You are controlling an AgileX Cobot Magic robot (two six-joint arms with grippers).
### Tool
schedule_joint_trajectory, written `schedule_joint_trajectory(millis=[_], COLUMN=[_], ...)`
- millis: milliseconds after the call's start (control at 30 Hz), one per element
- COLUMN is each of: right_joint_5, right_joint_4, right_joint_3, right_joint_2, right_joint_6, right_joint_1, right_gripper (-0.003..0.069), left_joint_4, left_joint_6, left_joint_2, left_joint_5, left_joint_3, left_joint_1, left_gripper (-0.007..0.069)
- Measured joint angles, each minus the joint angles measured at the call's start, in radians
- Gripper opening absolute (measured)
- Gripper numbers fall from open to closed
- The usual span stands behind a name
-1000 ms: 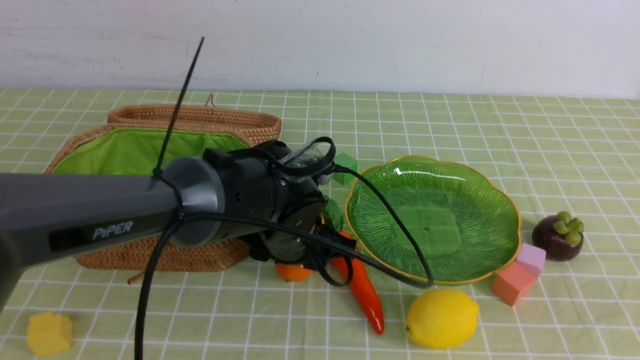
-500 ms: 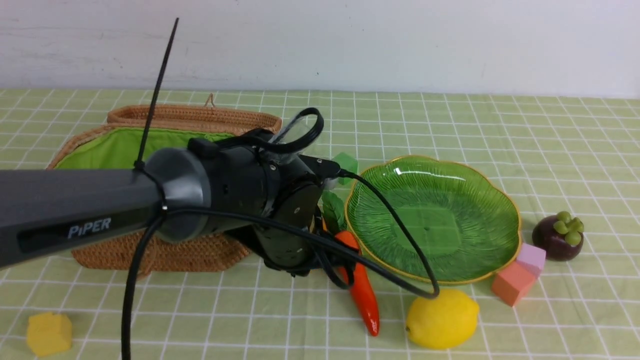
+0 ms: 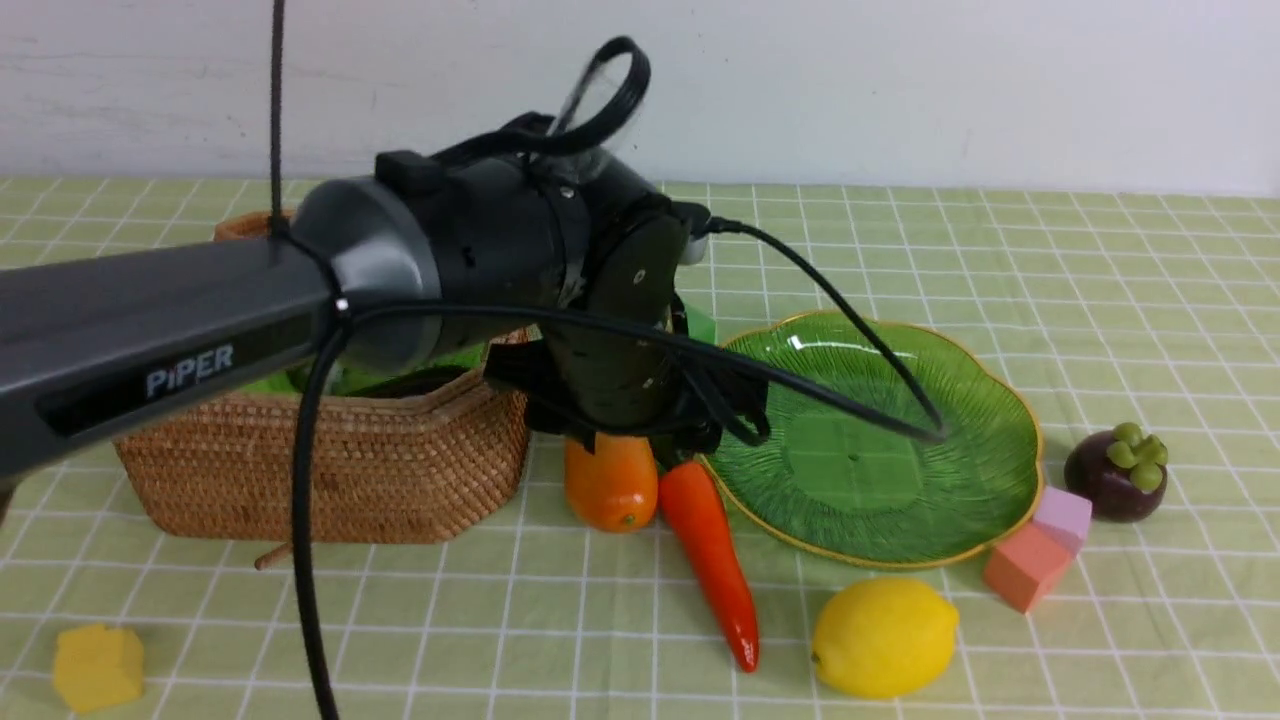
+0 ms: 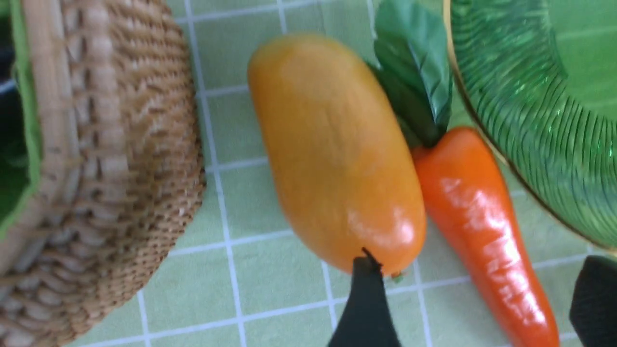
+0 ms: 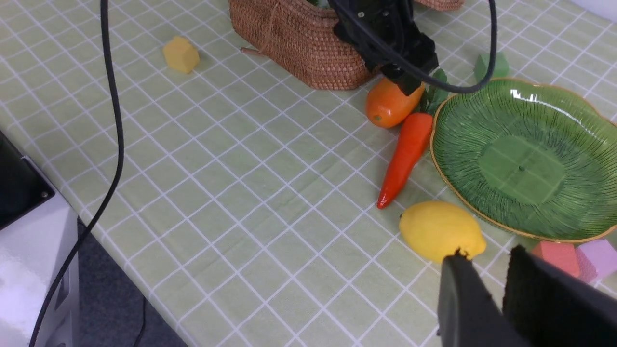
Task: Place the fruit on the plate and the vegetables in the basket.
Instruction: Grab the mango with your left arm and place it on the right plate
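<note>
Left hand [image 3: 640,432] lifted; mango [image 3: 610,482] just beneath, beside carrot [image 3: 712,555].

Reaching in from the left with left arm [image 3: 180,330], wrist bent downward, left hand [image 4: 479,279] spread wide, empty. Holding right hand [image 5: 488,254] raised, fingers nearly together, empty.

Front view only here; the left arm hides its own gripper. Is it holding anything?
Observer: No. The left wrist view shows the left gripper open and empty, with the mango lying loose below it.
Operator: Carrot top is hidden too. Where are the leaves?
Observer: The carrot has its leaves lying between the mango and the plate rim. I cannot tell whether they touch the rim.
Operator: Right arm?
Observer: It is outside your frame. The right wrist view shows the right gripper high above the table, with nothing between its fingers.
</note>
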Motion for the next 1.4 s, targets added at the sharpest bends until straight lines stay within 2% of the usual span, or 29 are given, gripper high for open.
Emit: schedule_joint_trajectory(millis=[167,500,1000,1400], right_joint_5=[0.000,0.000,0.000,0.000], right_joint_4=[0.000,0.007,0.021,0.021], right_joint_3=[0.000,0.000,0.000,0.000], right_joint_2=[0.000,0.000,0.000,0.000], right_joint_6=[0.000,0.000,-0.007,-0.023], right_joint_1=[0.000,0.000,0.000,0.000], right_gripper=[0.0152,0.0143,0.0146,0.0146], left_joint_4=[0.039,0.136,0.111,0.114], left_joint_6=[-0.007,-0.022,-0.022,-0.021], left_joint_2=[0.116,0.208,0.230,0.250], left_joint_5=[0.082,0.097,0.063,0.007], left_joint_3=[-0.120,-0.173,-0.173,-0.173], left_joint_1=[0.000,0.000,0.051,0.050], left_gripper=[0.0542,0.0543,0.0543,0.0543])
